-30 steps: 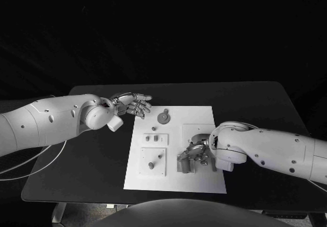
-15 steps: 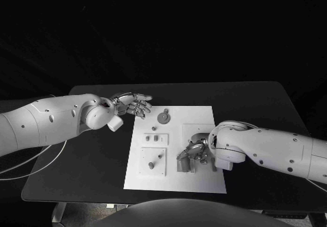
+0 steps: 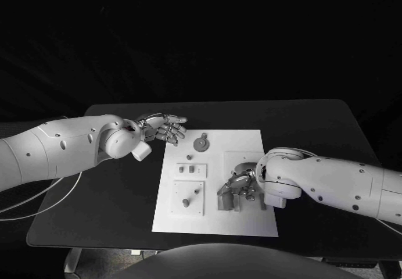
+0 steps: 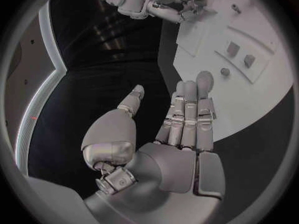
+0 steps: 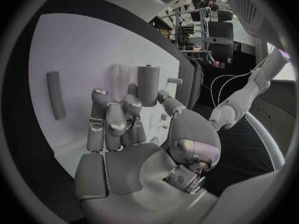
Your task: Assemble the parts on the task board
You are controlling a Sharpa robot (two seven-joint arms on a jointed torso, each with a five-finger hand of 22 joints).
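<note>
I look down on a black table (image 3: 109, 192) with a white board (image 3: 247, 224) lying flat in its middle, its long sides running away from me. My left hand (image 3: 163, 128) hangs above the table just off the board's far left corner, fingers straight and spread, holding nothing; my wrist camera shows the same flat hand (image 4: 181, 129) with bare dark tabletop under it. My right hand (image 3: 239, 186) is low over the near right part of the board, fingers bent downward among the grey parts there. From my right wrist, the fingers (image 5: 112, 119) curl toward a cylinder (image 5: 148, 84) lying on its side, but I cannot tell whether they grip it or only reach beside it. A short bar (image 5: 55, 94) lies flat on the board, apart from that hand. Toward the far end sits a round knob (image 3: 201, 141). On the left side are a small raised square with two small blocks (image 3: 191, 170), and nearer me a larger raised square with pegs (image 3: 189, 196). The board's near edge is uncovered, and open tabletop surrounds the board on all sides.
</note>
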